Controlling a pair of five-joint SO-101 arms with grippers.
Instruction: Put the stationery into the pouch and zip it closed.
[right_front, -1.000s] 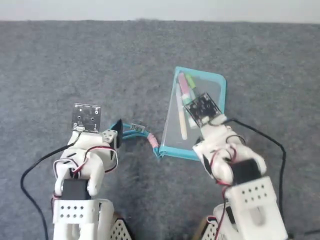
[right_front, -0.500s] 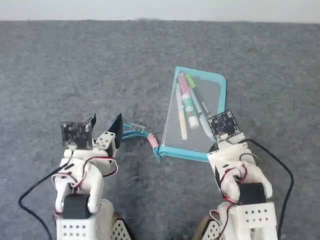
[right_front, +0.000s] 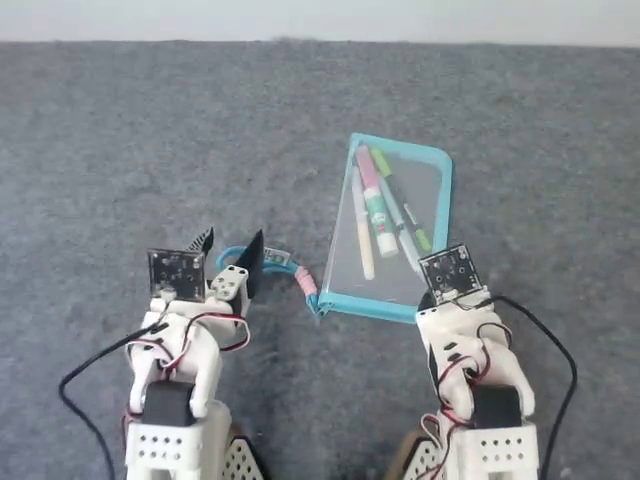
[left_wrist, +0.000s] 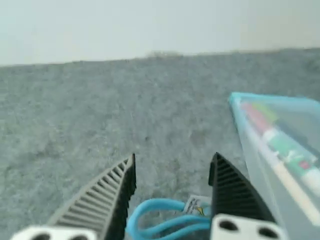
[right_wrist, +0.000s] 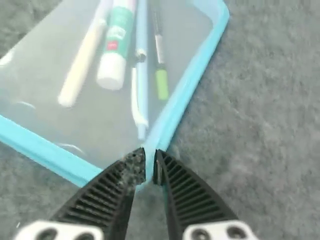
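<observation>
At the near left of the grey mat (right_front: 150, 130), hovering low with jaws part open: left claw (left_wrist: 174, 165), holding nothing. Straddles a blue loop (left_wrist: 155, 227) lying flat between the fingers, probably lined up that way so that one squeeze takes the loop. Just right of that, tied on by the loop, a pink pull (right_front: 308, 280) at the pouch's near left corner, seemingly the handle for drawing the zip. Hard to tell whether zipped or not. Farther right, at mid table, flat on the mat: clear pouch (right_front: 365, 302) with teal rim, pens (right_front: 380, 215) side by side inside, pointing far to near, so packing looks done. At the near right corner, pinched almost closed on the teal rim: right claw (right_wrist: 149, 155), likely there as an anchor, to keep the pouch from sliding left under a tug.
</observation>
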